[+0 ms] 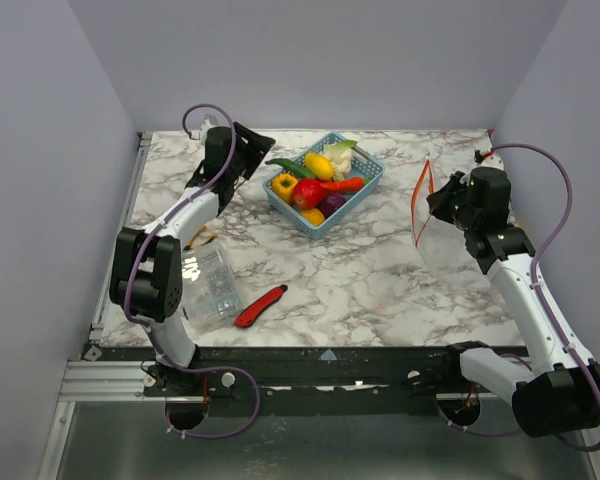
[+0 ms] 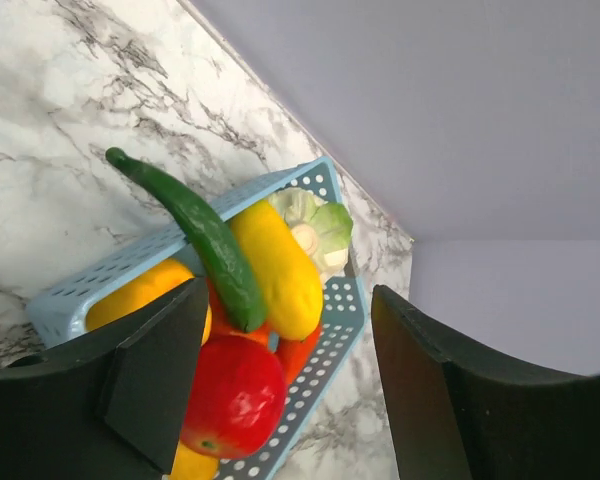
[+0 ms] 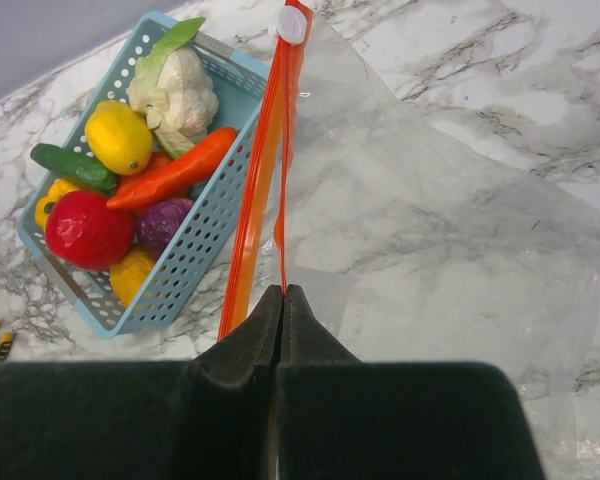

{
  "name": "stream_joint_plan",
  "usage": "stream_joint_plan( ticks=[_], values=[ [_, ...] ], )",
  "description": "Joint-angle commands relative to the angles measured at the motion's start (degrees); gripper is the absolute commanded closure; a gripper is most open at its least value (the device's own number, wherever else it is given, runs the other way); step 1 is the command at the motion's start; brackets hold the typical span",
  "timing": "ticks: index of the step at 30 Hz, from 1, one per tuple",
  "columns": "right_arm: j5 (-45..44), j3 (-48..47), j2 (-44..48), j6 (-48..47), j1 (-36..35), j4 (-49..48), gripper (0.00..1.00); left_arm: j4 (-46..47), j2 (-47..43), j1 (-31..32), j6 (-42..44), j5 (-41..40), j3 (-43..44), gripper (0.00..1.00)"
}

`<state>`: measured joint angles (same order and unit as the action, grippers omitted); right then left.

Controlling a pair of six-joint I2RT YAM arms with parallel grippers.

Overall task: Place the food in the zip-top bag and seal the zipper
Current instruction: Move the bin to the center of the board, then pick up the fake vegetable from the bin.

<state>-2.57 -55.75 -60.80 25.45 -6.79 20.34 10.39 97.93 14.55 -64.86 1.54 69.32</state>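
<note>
The food (image 1: pixel 318 183) lies piled in a blue lattice basket (image 1: pixel 365 190) at the back middle: yellow, red, orange, purple, green and white pieces. It also shows in the left wrist view (image 2: pixel 270 270) and the right wrist view (image 3: pixel 140 180). My left gripper (image 1: pixel 252 152) is open and empty, just left of the basket. The clear zip-top bag (image 3: pixel 450 230) hangs at the right, held up by its orange-red zipper (image 3: pixel 265 170). My right gripper (image 3: pixel 282 292) is shut on one lip of the zipper strip; it shows in the top view too (image 1: pixel 438 203), with the zipper (image 1: pixel 418 205).
A red utility knife (image 1: pixel 260 306) lies near the front edge. A rigid clear ridged box (image 1: pixel 208 284) stands at the front left. The back wall is close behind the basket.
</note>
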Motion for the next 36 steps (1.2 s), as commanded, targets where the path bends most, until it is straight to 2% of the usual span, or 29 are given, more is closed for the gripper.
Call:
stream_joint_plan(
  ticks=[1,10,17,26,36],
  values=[
    [0.9,0.5,-0.2,0.2,0.0,-1.3,1.00,-8.7,6.0,-0.6,-5.4,3.0,8.4,0.33],
    [0.6,0.7,-0.7,0.2,0.1,-1.3,1.00,-28.6,18.5,-0.6,-14.5,3.8,29.8,0.33],
    [0.4,0.7,-0.6,0.3,0.0,-1.3,1.00,-42.4,22.6,0.2,-18.0,-1.1,39.6,0.34],
    [0.5,1.0,-0.4,0.4,0.0,-1.5,1.00,-50.6,26.9,0.5,-21.1,-2.9,46.5,0.37],
    [0.4,1.3,0.0,0.5,0.0,-1.5,1.00,-51.3,30.3,3.9,-22.1,-1.6,50.1,0.37]
  ],
)
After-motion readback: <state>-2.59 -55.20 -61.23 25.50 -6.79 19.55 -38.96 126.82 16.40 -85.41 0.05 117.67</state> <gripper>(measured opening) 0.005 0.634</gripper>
